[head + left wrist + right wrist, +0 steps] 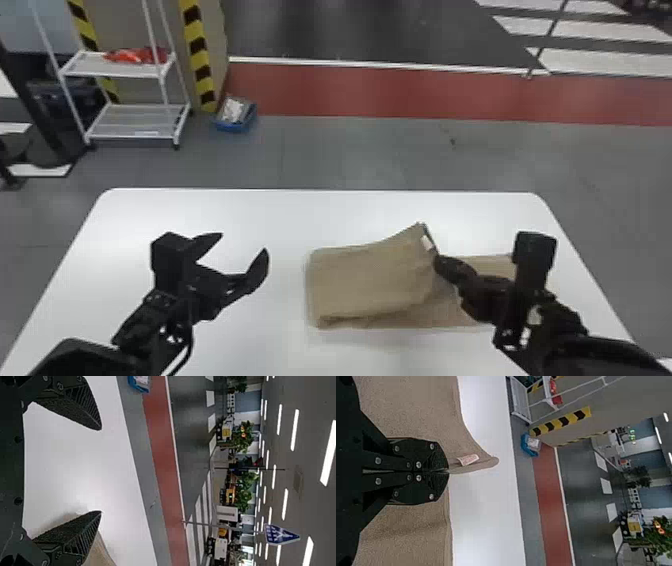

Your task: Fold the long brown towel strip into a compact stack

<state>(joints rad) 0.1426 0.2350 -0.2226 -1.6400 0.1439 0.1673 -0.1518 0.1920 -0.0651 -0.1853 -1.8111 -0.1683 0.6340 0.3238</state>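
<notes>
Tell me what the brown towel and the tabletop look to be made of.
Brown towel: soft, matte cloth, possibly cotton or microfiber; it bends into loose folds and shows a fine nap close up.
White tabletop: smooth, hard, slightly glossy, likely laminate or painted board; blurred bright patches lie on its even surface.

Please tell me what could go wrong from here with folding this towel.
The right end effector pinches the towel at one edge, near the white tag, so the top layer might twist or crease as it moves.
The left end effector is open and away from the towel, so nothing steadies the folded end; a pull could drag the whole towel along the table.
</notes>
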